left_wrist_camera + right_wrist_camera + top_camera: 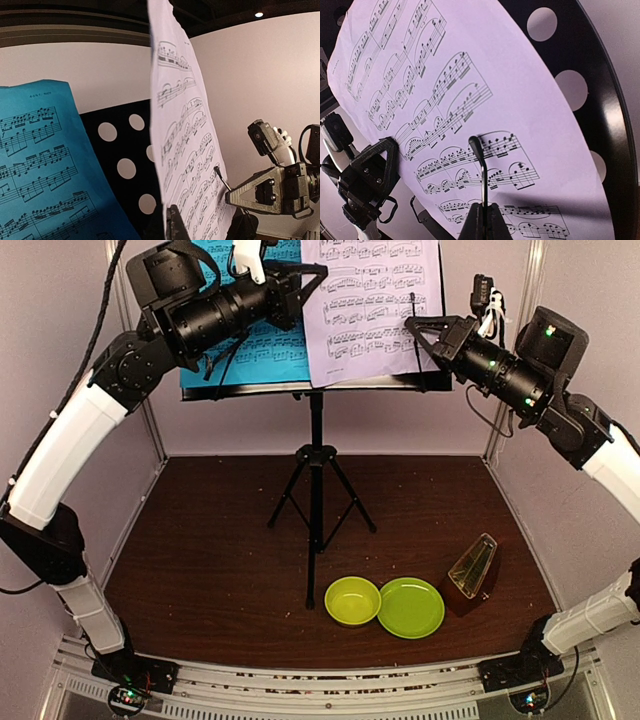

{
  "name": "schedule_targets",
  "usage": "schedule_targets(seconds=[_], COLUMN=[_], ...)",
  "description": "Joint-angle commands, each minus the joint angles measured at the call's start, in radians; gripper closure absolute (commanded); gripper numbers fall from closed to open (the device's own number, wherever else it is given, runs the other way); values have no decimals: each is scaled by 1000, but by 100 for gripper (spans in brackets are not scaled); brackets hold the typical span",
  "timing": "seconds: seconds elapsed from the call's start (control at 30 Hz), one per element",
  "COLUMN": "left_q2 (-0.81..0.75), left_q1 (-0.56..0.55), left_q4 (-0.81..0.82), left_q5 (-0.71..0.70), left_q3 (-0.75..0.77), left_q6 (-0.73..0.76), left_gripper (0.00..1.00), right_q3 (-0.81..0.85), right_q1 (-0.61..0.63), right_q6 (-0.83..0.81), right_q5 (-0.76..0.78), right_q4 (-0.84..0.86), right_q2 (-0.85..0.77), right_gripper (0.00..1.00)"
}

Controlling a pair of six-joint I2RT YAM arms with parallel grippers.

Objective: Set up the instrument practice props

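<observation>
While the stand (316, 440) rises on its tripod at the middle of the counter (200, 570), its desk carries the cyan sheet (262, 355) on the left and the lilac sheet (372, 300) overlapping it on the right. The left fingers (172, 224) are clenched on the lilac sheet's left edge, which stands off the perforated desk. The right fingers (472, 227) are clamped at its right edge on a thin black rod (481, 170) standing upright in front of the print. Nearer the arms, the metronome (473, 568) stands just right of the plate (411, 608), with the bowl (352, 600) beside it.
</observation>
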Motion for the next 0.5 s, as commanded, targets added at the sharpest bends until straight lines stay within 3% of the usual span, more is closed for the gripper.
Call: schedule_targets(seconds=[0.0, 0.33, 0.47], left_q2=[28, 55, 58], left_q1=[22, 30, 30], left_q4=[-4, -17, -16], left_q5=[81, 124, 118], left_q3=[53, 79, 79], left_q6=[31, 39, 36], left_gripper=[100, 97, 88], right_q3=[-10, -11, -14], right_q1=[-6, -4, -5], right_q6=[-32, -42, -44], right_q5=[-55, -85, -88], right_q4=[45, 59, 62], right_q2=[-19, -16, -16], right_gripper=[100, 100, 100])
